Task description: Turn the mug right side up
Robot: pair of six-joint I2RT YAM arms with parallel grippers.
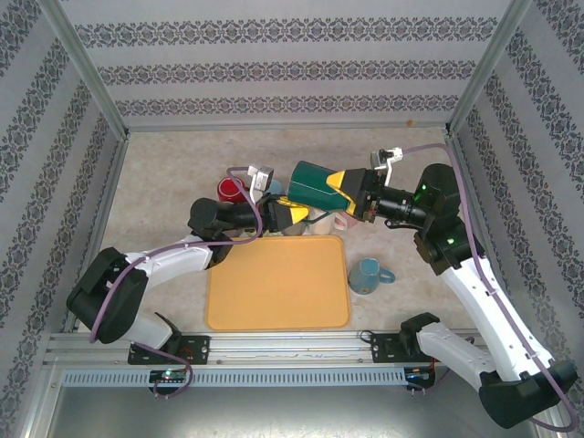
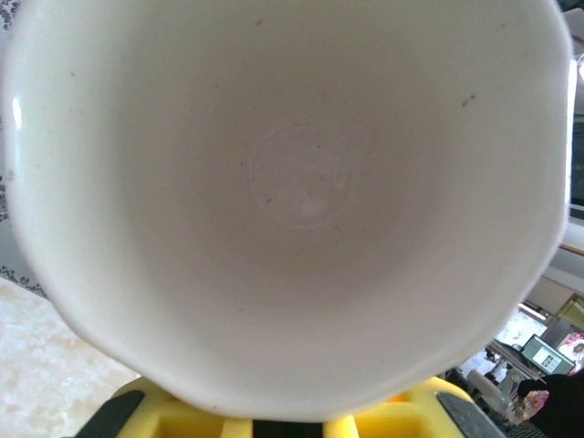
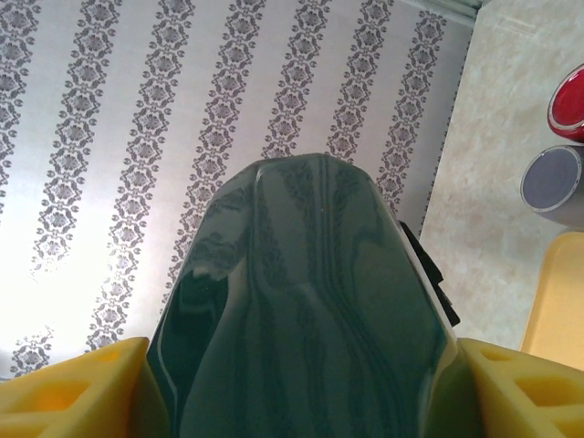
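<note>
Nearest my arm bases, the orange tray [image 1: 278,292] lies flat on the table [image 1: 164,182]. A blue mug [image 1: 365,275] stands upright just beside its right edge, handle pointing right.

Past the tray's far edge, my left gripper [image 1: 299,216] reaches right, and its yellow fingers [image 2: 182,415] are closing on the handle of the green mug [image 2: 292,182]. That mug's mouth faces straight into my left wrist camera, so I am looking down at its bare inner bottom. From above I see a white mug just beyond the tray's far edge, right of centre, partly hidden under the other mug. I cannot tell whether it touches the table.

Directly above it, my right gripper [image 1: 335,185] reaches left and grasps the green mug [image 1: 313,185]. This mug is held on its side, clear of the table, with its glossy wall wedged between the two yellow fingers [image 3: 73,392] in my right wrist view.

Farther back on the left, a red mug [image 1: 228,190] and a grey mug [image 3: 552,178] stand close together on the table. Patterned walls [image 1: 274,55] close off the far side.
</note>
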